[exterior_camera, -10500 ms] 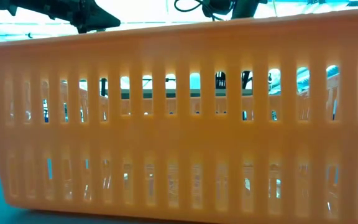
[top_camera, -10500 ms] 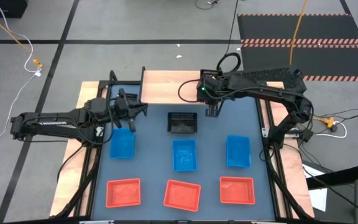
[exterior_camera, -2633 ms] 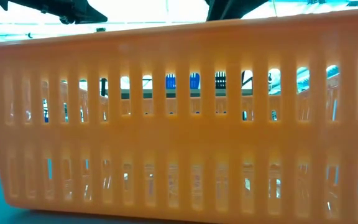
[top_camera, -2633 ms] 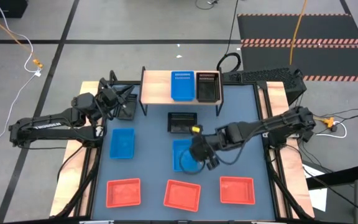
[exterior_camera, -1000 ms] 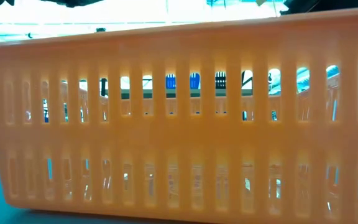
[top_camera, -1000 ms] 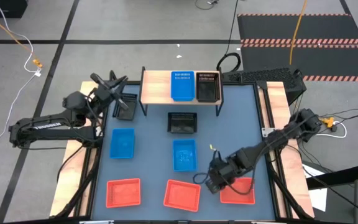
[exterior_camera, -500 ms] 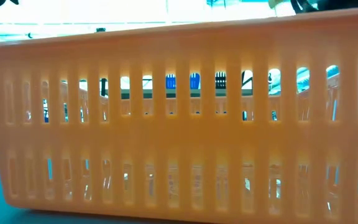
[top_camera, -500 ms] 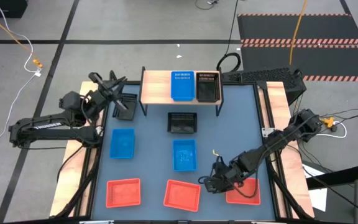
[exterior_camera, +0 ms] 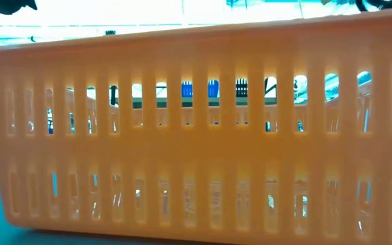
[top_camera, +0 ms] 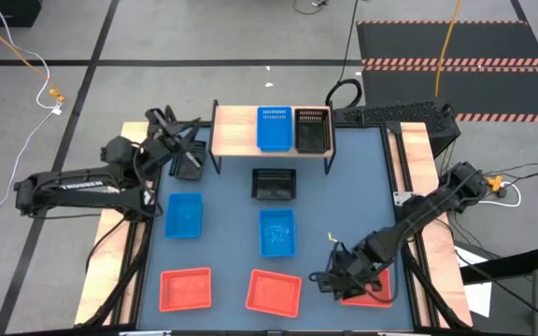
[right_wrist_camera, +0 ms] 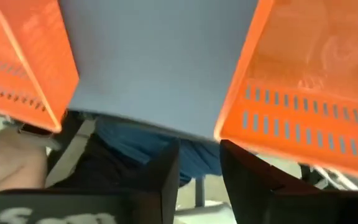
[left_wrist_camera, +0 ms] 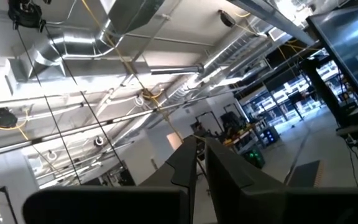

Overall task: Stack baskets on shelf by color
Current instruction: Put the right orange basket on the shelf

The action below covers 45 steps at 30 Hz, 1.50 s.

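On the shelf (top_camera: 236,131) at the table's far edge, a blue basket (top_camera: 275,129) and a black basket (top_camera: 313,129) sit side by side. One black basket (top_camera: 275,184), two blue ones (top_camera: 184,215) (top_camera: 277,231) and three red ones (top_camera: 186,288) (top_camera: 274,291) lie flat on the table. Another black basket (top_camera: 190,161) lies left of the shelf. My right gripper (top_camera: 330,277) is open and low between the middle red basket and the right red basket (top_camera: 374,285). My left gripper (top_camera: 171,124) is shut near the shelf's left end, pointing upward. My right gripper stands beside the right red basket's left wall (right_wrist_camera: 303,118), its fingers (right_wrist_camera: 166,168) pointing toward the table's near edge with nothing between them. My own arm covers that wall in the high view, so I cannot tell whether the gripper touches it.
In the low view a red basket's slotted wall (exterior_camera: 196,129) fills nearly the whole picture. The shelf's baskets (exterior_camera: 197,88) show only through its slots. Bare blue table (top_camera: 353,201) lies right of the middle column of baskets.
My right gripper has gone toward the table's near edge and a little right, from beside the middle blue basket down to the gap between the middle and right red baskets. The right red basket has slid slightly toward the table's right edge.
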Each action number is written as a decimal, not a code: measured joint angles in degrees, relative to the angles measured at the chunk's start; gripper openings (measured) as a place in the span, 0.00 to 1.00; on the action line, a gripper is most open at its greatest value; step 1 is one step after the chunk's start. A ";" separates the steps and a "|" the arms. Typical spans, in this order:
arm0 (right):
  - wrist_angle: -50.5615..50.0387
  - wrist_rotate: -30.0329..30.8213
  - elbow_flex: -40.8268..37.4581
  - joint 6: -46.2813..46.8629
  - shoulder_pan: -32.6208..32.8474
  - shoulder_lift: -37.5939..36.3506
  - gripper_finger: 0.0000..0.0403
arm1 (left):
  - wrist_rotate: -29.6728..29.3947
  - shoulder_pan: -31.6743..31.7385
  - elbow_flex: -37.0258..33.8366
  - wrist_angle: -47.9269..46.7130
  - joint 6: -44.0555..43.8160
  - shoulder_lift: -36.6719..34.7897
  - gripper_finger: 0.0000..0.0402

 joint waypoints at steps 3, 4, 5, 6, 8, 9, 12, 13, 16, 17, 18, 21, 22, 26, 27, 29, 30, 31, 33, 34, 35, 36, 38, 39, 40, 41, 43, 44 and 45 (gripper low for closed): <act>-4.36 0.03 0.01 -1.72 -0.14 0.00 0.24 | -0.01 0.01 0.00 0.11 0.21 -0.02 0.09; -6.52 0.02 0.02 -2.60 -0.32 0.00 0.23 | -0.02 0.02 0.00 0.13 0.12 -0.02 0.09; -9.00 0.04 0.02 -3.44 -0.50 0.00 0.23 | -0.02 0.02 0.00 0.13 0.00 -0.02 0.09; -11.30 0.06 0.02 -3.88 -0.61 0.00 0.22 | -0.02 0.02 0.00 0.11 0.00 -0.02 0.09; -14.34 0.22 0.00 -4.35 -0.71 0.00 0.21 | -0.02 0.02 0.00 0.11 -0.02 -0.02 0.09; -14.93 0.42 0.00 -4.88 -0.68 0.00 0.21 | -0.02 0.02 0.00 0.11 -0.02 -0.02 0.09; -12.65 1.79 0.00 -6.65 -0.61 0.00 0.21 | -0.03 0.02 0.00 0.07 -0.41 -0.02 0.09; -11.39 1.77 0.00 -6.96 -0.62 0.00 0.21 | -0.02 0.02 0.00 0.07 -0.49 -0.02 0.09; -9.22 2.31 0.01 -7.96 -0.64 0.00 0.21 | -0.04 0.02 0.00 -0.08 -0.59 -0.02 0.09; -9.28 3.24 0.01 -8.11 -0.64 0.00 0.21 | -0.04 0.01 0.00 -0.13 -0.59 -0.02 0.09; -9.44 4.09 0.00 -8.21 -0.62 0.00 0.21 | -0.04 0.00 0.00 -0.16 -0.60 -0.02 0.09; -11.19 7.61 0.00 -9.14 -0.64 0.02 0.21 | -0.04 0.00 0.00 -0.19 -0.61 -0.02 0.09; -11.33 7.96 0.00 -9.93 -0.67 0.02 0.21 | -0.06 0.00 0.00 -0.20 -0.62 -0.02 0.09; -11.01 7.88 0.00 -10.58 -0.66 0.02 0.21 | -0.10 0.00 0.00 -0.28 -1.27 -0.02 0.09; -10.80 7.78 0.00 -10.82 -0.64 0.02 0.21 | -0.13 0.00 0.00 -0.28 -1.48 -0.02 0.09; -10.65 7.73 0.00 -11.45 -0.64 0.02 0.21 | -0.17 0.00 0.00 -0.28 -1.62 -0.02 0.09; -10.67 7.80 0.00 -11.89 -0.64 0.02 0.21 | -0.20 0.00 0.00 -0.30 -1.67 -0.02 0.09; -10.66 7.80 0.00 -12.46 -0.68 0.02 0.21 | -0.33 0.00 0.00 -0.30 -1.69 -0.02 0.09; -10.59 7.79 0.00 -13.42 -0.68 0.02 0.21 | -0.48 0.00 0.00 -0.30 -1.75 -0.02 0.09; -10.17 7.72 0.00 -14.02 -0.68 0.02 0.21 | -0.48 0.00 0.00 -0.30 -1.85 -0.02 0.09; -9.34 7.61 0.00 -14.52 -0.68 0.02 0.21 | -0.46 0.00 0.00 -0.30 -1.94 -0.02 0.09; -8.45 7.58 0.00 -14.97 -0.70 0.02 0.21 | -0.48 0.00 0.00 -0.28 -1.98 -0.02 0.09; -7.63 7.58 0.00 -16.22 -1.00 0.02 0.21 | -0.48 0.00 0.00 -0.13 -2.34 -0.02 0.09; -7.61 7.61 0.00 -16.67 -1.14 0.02 0.21 | -0.48 0.00 0.02 -0.05 -2.60 -0.02 0.09; -7.67 7.59 0.00 -16.92 -1.28 0.02 0.21 | -0.48 0.00 0.02 -0.02 -2.78 -0.02 0.09; -7.80 7.59 0.00 -16.98 -1.32 0.02 0.21 | -0.48 0.00 0.02 0.12 -3.02 -0.02 0.09; -8.06 7.56 0.00 -17.00 -1.32 0.02 0.21 | -0.48 0.00 0.04 0.44 -3.10 -0.02 0.09; -8.02 7.53 0.00 -17.00 -1.32 0.02 0.21 | -0.48 0.00 0.04 0.68 -3.10 -0.02 0.09; -7.89 7.49 0.00 -17.00 -1.32 0.02 0.21 | -0.48 0.00 0.04 0.90 -3.14 -0.02 0.09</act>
